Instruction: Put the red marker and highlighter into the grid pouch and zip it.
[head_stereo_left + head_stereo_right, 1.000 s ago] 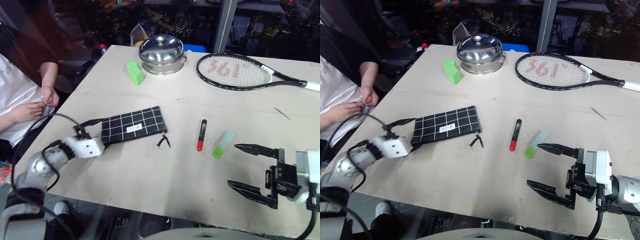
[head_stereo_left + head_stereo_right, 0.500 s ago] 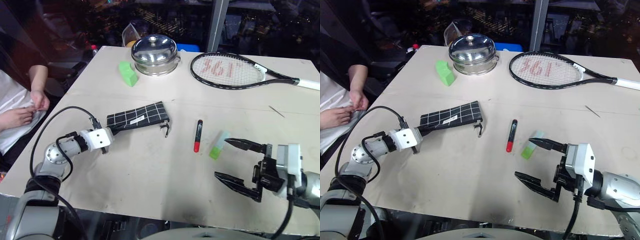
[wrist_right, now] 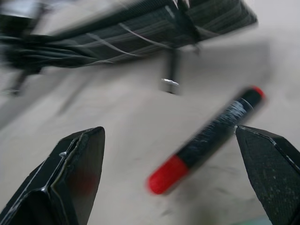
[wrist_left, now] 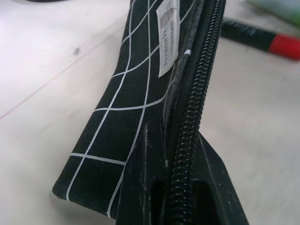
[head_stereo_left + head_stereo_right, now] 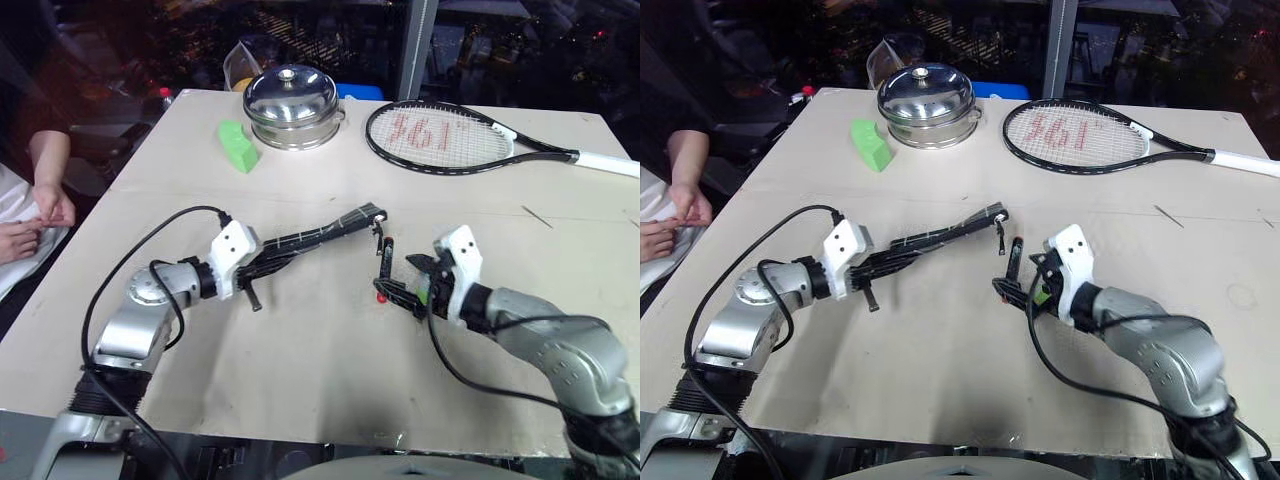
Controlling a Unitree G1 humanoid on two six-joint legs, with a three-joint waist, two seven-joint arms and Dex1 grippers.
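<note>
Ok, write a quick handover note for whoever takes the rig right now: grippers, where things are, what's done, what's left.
Left gripper: shut on the grid pouch, holding it tilted on edge, zipper side up.
Right gripper: open, fingers either side of the red marker, not gripping.
Red marker lies on the table near the pouch's zipper pull cord; the highlighter lies just behind the right gripper.
Done: pouch picked up.
Left: load marker and highlighter, zip the pouch.
</note>
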